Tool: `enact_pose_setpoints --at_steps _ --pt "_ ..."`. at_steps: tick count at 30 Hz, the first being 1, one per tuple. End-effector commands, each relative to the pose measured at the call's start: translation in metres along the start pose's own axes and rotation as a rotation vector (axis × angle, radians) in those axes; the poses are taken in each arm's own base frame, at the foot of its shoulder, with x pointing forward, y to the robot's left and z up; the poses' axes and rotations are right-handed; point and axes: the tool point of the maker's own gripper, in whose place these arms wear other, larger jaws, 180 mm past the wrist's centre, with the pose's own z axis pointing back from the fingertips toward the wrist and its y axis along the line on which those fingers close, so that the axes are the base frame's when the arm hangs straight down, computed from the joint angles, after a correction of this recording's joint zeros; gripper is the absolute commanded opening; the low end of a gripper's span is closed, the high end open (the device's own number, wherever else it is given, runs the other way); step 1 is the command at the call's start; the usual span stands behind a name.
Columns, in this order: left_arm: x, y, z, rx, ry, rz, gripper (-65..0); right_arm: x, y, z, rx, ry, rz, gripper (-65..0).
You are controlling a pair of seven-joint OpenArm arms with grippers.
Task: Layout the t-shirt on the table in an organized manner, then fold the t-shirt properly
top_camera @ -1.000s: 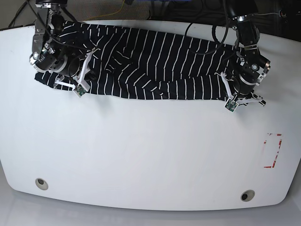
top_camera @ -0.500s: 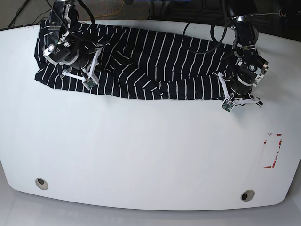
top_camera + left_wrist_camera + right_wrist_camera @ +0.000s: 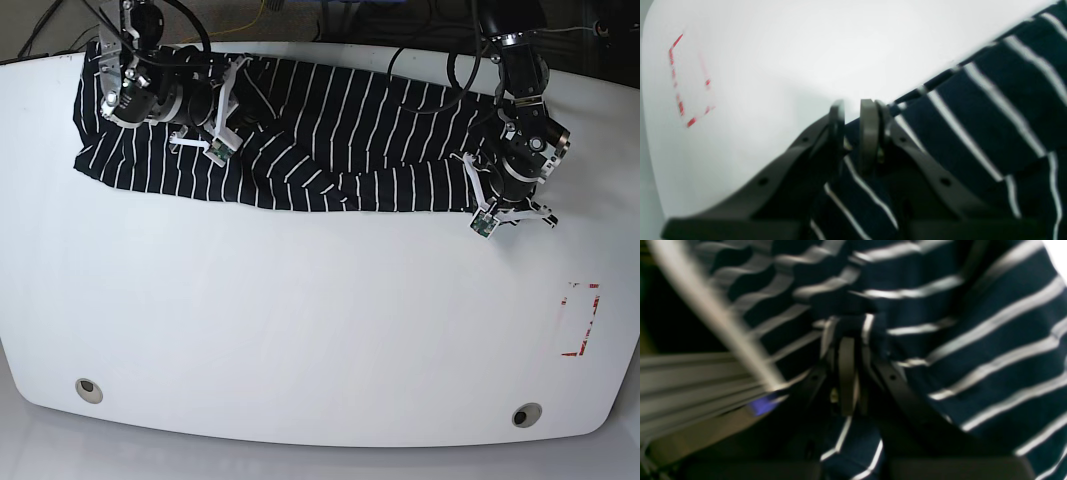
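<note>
Both claws pinch the shirt where it lies bunched along the far edge of the table.

The shirt, black with thin white stripes, stretches in a rumpled band across the far side of the table, its near hem wavy and one end spilling toward the far corner. No brand, label or writing can be read on it. The left claw has its jaws nearly together on a fold at the shirt's end, just above the white top. The right claw is closed tight on a gathered tuck of cloth; that view is blurred. Dark cables trail behind both arms. On the bare near side sit a red rectangle and two grommets, well apart from the shirt.
</note>
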Motion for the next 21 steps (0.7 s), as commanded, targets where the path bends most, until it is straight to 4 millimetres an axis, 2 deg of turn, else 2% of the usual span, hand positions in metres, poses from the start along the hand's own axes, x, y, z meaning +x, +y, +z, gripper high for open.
enact_pose_setpoints --at_steps 1,5,11,15,21 --pt "0.011 0.009 0.003 0.025 -0.040 -0.002 -58.9 0.015 0.009 0.012 0.071 -0.063 0.020 -62.4" --pt "0.011 0.009 0.003 0.026 -0.039 -0.001 -58.9 0.020 0.013 0.024 0.133 -0.090 0.014 -62.4" --pt "0.008 0.015 0.004 0.034 -0.031 -0.019 -58.9 0.028 -0.001 0.046 0.128 -0.132 -0.003 -62.4" --pt "0.008 0.014 0.004 0.033 -0.033 -0.017 -58.9 0.035 -0.024 0.063 0.044 -0.177 -0.020 -62.4" --pt "0.008 0.014 0.004 0.033 -0.033 -0.017 -58.9 0.033 -0.049 0.067 -0.095 -0.199 -0.049 -62.4"
